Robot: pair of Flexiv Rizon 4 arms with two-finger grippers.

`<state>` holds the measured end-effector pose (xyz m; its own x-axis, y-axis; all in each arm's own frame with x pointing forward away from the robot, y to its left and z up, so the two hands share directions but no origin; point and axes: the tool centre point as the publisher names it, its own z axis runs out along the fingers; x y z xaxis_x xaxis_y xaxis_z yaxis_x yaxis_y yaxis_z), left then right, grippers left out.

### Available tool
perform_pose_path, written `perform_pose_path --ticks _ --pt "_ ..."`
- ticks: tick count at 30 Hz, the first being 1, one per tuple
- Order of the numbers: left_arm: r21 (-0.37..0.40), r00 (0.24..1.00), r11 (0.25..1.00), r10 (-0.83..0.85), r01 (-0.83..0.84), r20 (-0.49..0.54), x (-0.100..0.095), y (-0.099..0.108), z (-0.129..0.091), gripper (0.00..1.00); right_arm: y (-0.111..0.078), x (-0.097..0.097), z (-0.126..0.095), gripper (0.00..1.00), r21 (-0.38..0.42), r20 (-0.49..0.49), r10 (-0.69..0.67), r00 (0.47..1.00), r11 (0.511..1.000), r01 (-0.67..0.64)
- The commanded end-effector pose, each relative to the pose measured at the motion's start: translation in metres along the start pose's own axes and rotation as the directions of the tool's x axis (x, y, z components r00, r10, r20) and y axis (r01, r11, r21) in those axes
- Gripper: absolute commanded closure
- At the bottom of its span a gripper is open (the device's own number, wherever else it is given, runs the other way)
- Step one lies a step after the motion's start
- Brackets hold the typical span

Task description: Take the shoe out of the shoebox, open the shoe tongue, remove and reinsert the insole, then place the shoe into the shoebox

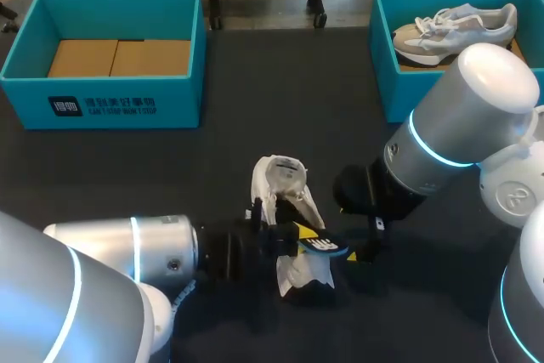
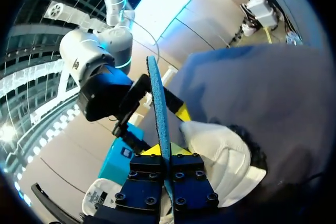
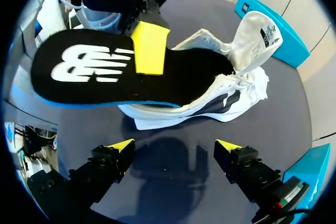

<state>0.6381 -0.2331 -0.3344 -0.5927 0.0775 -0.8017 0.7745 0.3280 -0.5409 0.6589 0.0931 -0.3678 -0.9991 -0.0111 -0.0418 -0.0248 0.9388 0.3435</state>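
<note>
Black insole [image 3: 199,77] is clamped in our left tool [image 2: 165,151] over the white shoe [image 3: 239,85] on the worktop [image 1: 280,99]; our right tool [image 3: 176,148] stands wide open, empty.

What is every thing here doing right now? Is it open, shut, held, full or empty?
Left gripper: shut on the insole.
Right gripper: open, holding nothing.
Insole: held over the shoe, one end at its opening.
White shoe: on the table, tongue pulled open.
Left shoebox: open, no shoe inside.
Right shoebox: open, second shoe inside.
</note>
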Motion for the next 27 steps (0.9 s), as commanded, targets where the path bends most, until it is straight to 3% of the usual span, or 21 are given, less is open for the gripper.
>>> perform_pose_path --ticks 1,8,13,14,17,27 --pt "-0.023 1.000 0.999 0.028 -0.028 0.010 0.003 0.009 0.009 1.00 -0.001 0.001 0.000 0.00 -0.002 0.001 0.000 1.000 1.000 0.000" --pt "-0.071 0.997 0.995 0.074 -0.072 0.019 0.001 0.023 0.010 1.00 -0.001 0.001 0.000 0.00 -0.002 0.001 0.000 1.000 1.000 0.000" --pt "-0.050 0.999 0.998 0.033 -0.032 0.025 -0.002 0.017 0.005 0.99 -0.001 0.001 0.000 0.00 -0.002 0.001 0.000 1.000 1.000 0.000" --pt "-0.035 1.000 0.999 0.008 -0.007 0.025 -0.003 0.015 0.003 0.71 -0.001 0.001 0.000 0.00 -0.002 0.001 0.000 1.000 1.000 0.000" --pt "-0.012 0.999 0.999 -0.029 0.029 0.028 -0.004 0.010 -0.001 0.64 -0.001 0.001 0.000 0.00 -0.002 0.001 0.000 1.000 1.000 0.000" --pt "0.037 0.994 0.994 -0.107 0.106 0.032 -0.012 -0.013 -0.007 0.66 -0.001 0.001 0.000 0.00 -0.002 0.001 0.000 1.000 1.000 0.000"
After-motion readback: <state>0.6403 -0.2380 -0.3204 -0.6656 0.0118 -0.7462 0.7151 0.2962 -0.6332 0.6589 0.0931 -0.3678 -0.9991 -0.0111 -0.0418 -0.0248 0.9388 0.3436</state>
